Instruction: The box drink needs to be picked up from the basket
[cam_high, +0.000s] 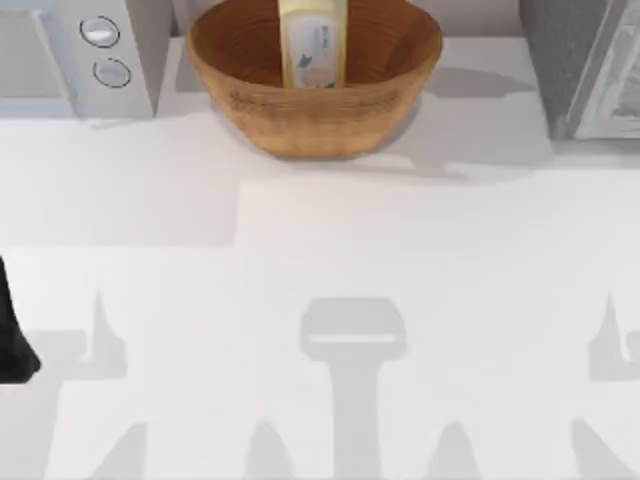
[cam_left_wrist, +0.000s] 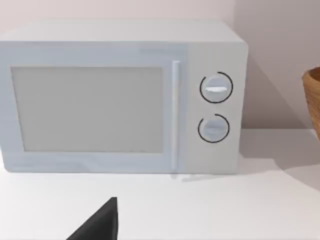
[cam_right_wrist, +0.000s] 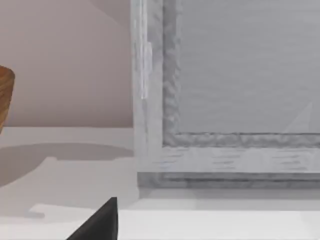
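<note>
The box drink (cam_high: 313, 42), a pale-yellow carton with a whitish label, stands upright inside the basket (cam_high: 314, 95), a wide tan woven bowl at the table's back middle. The basket's rim also shows in the left wrist view (cam_left_wrist: 313, 100) and in the right wrist view (cam_right_wrist: 5, 97). A black piece of my left arm (cam_high: 14, 335) sits at the table's left edge, far from the basket. A dark wedge of my left gripper (cam_left_wrist: 100, 226) faces the microwave. A dark wedge of my right gripper (cam_right_wrist: 100, 225) hangs low over the table, apart from the basket.
A grey microwave (cam_high: 85, 55) with two knobs (cam_left_wrist: 215, 107) stands at the back left beside the basket. A grey framed appliance (cam_high: 585, 65) stands at the back right, close before the right wrist camera (cam_right_wrist: 230, 100). White table (cam_high: 320, 250) stretches in front of the basket.
</note>
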